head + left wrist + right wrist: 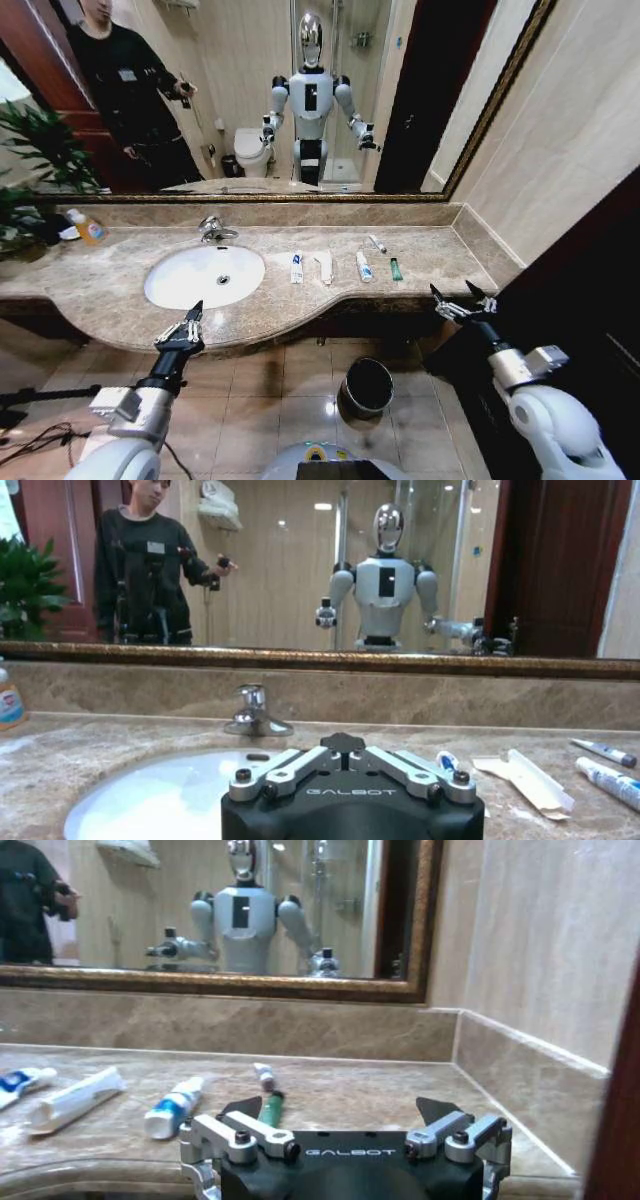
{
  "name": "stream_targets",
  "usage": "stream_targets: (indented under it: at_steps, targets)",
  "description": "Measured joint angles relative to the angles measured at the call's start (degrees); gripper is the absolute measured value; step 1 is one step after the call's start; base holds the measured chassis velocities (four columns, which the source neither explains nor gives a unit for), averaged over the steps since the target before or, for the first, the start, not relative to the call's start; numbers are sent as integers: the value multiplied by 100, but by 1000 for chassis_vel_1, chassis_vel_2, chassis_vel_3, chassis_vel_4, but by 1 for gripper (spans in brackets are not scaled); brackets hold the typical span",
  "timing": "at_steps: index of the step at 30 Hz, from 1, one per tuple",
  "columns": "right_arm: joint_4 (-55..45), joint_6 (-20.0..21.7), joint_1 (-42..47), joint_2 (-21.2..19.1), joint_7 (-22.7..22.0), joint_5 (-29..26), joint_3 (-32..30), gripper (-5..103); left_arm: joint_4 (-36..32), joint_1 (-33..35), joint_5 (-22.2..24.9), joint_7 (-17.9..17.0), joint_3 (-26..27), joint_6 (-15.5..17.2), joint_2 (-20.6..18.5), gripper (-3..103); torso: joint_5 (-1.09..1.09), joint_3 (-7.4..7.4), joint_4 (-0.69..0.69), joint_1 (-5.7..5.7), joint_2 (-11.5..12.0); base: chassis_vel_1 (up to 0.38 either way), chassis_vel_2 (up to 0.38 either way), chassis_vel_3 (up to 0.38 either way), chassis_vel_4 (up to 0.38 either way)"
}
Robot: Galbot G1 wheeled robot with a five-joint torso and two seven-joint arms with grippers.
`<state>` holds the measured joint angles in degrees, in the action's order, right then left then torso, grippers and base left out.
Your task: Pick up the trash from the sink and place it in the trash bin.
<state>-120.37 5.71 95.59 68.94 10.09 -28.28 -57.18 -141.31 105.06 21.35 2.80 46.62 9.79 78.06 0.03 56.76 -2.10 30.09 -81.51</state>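
Note:
The white oval sink sits in the marble counter under a chrome faucet. The trash lies on the counter right of the basin: a blue-marked tube, a white packet, a second blue-marked tube, a green-marked tube and a small white tube with a grey cap. The trash bin stands on the floor below the counter. My left gripper is shut and empty at the counter's front edge, before the basin. My right gripper hangs open and empty at the counter's right end, near the green-marked tube.
An orange-yellow bottle stands at the counter's far left beside a green plant. A big mirror runs behind the counter and a beige wall closes the right side. Brown floor tiles spread around the bin. A dark door panel is close to my right arm.

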Motion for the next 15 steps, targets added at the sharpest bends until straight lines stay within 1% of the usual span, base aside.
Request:
stream_targets:
  at_steps: [1,4,7,10,12,13,15]
  targets:
    - [1,7,9,16,13,10,-14,100,0,0,0,0,0,0,0,0,-5,0,0,0,0,0,0,0,0]
    - [-33,27,39,36,-2,50,-14,100,0,0,0,0,0,0,0,0,-2,0,-2,0,0,0,0,0,0]
    - [-257,185,97,63,-20,72,-16,100,0,0,0,0,0,0,0,0,-3,0,-1,0,0,0,0,0,0]
    - [-366,254,96,73,-20,66,-11,100,0,0,0,0,0,0,0,0,-3,0,-1,0,0,0,0,0,0]
    - [-554,444,58,89,-21,-35,40,100,0,0,0,0,0,0,0,0,-4,0,-1,0,0,0,0,0,0]
    - [-554,444,58,89,-21,-35,40,100,0,0,0,0,0,0,0,0,-4,0,-1,0,0,0,0,0,0]
    - [-616,569,-4,98,-18,-100,113,100,0,0,0,0,0,0,0,0,-4,0,-1,0,0,0,0,0,0]
